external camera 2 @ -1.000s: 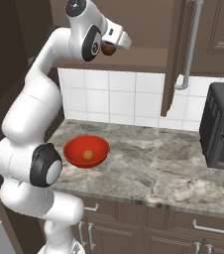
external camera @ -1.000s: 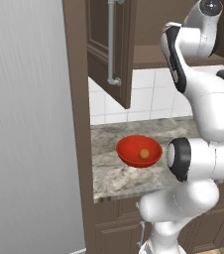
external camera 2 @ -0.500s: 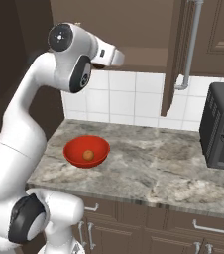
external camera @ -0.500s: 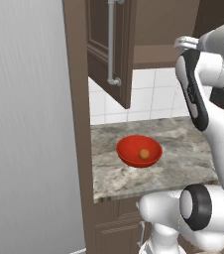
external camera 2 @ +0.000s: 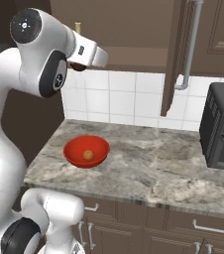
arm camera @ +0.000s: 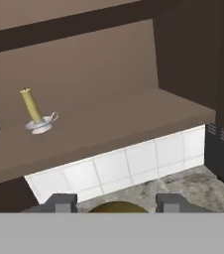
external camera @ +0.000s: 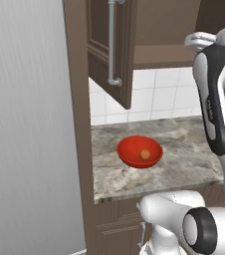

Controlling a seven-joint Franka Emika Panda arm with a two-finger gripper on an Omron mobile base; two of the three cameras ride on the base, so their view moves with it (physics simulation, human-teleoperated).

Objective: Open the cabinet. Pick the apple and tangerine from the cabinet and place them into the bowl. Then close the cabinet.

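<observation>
Pinching the small dark red apple [arm camera: 119, 207], the hand [arm camera: 116, 201] has swung out of the dark brown wooden cabinet [external camera 2: 176, 59] toward the glossy red bowl [external camera 2: 73, 148], which already holds the orange tangerine [external camera 2: 88, 155].

A grey marbled counter [external camera 2: 148, 168] runs under a wall of white tiles [external camera 2: 119, 101]. Below it are brown base cabinets [external camera 2: 148, 230] with short silver handles. A black oven [external camera 2: 223, 126] stands on the counter at the right. A tall grey panel [external camera: 30, 129] stands at the far left. The light is soft and even.
</observation>
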